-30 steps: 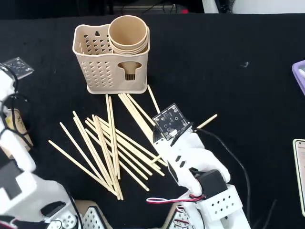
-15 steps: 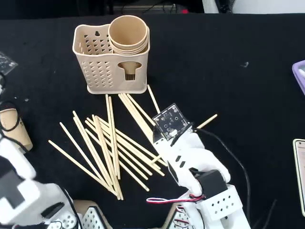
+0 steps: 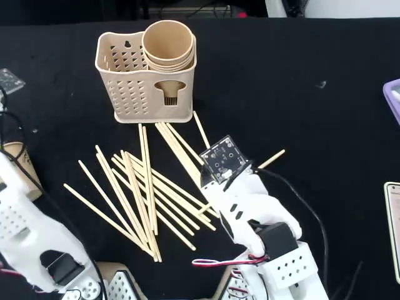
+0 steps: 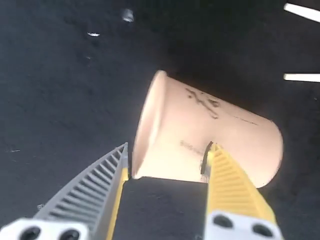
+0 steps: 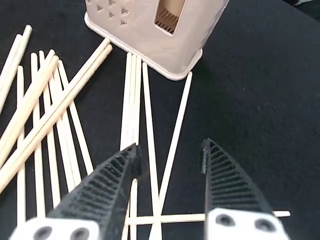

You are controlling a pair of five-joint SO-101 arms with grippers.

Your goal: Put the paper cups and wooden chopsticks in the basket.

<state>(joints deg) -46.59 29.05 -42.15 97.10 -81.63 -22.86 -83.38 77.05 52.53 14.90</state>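
At the far left edge of the high view, the left arm is swinging in lower than it was a second ago, its marker plate having slid toward the frame's edge. The left claw (image 4: 167, 147) is hanging partly open right over the loose paper cup (image 4: 225, 135), one finger at the rim and the other across the cup's side. Whether it is pressing on the cup cannot be told. The cup is lying on its side on the black tabletop (image 3: 300, 112) and has not shifted, so the pick-up appears to be only starting.

Toward the centre, the wooden chopsticks (image 3: 134, 187) are lying fanned out below the basket (image 3: 134, 94), which is standing at upper left with the stacked paper cups (image 3: 167, 40) already in its right compartment.

Right of centre, the right claw (image 5: 170, 150) is staying put, spread open and empty just above the sticks nearest the basket.
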